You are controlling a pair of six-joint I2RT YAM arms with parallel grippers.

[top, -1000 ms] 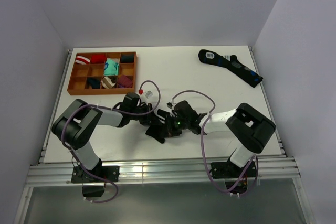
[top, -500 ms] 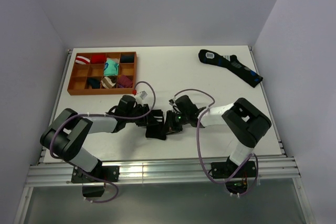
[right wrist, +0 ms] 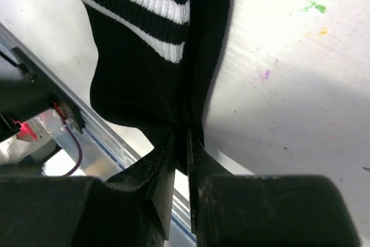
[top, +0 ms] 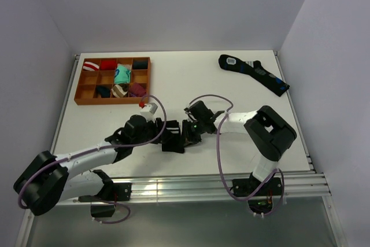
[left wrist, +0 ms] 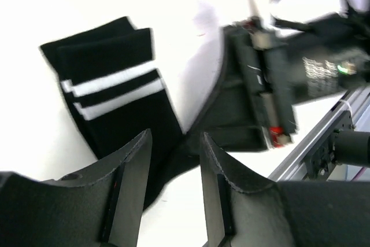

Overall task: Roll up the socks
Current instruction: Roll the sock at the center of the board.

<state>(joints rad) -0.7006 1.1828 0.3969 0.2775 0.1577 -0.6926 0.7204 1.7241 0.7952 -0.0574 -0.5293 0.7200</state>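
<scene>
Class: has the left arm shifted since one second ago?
Yes. The left arm swung its elbow left and nearward, ending farther from the wooden tray.

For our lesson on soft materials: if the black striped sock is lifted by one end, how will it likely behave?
Probably floppy: the sock lies flat in layers and bunches where the right gripper pinches it. Likely light, being thin ribbed knit. Lying flat, it should not roll.

White table (top: 191,76), scuffed with small paint marks; plain pale walls (top: 173,4) on three sides; aluminium rail (top: 185,188) along near edge.
</scene>
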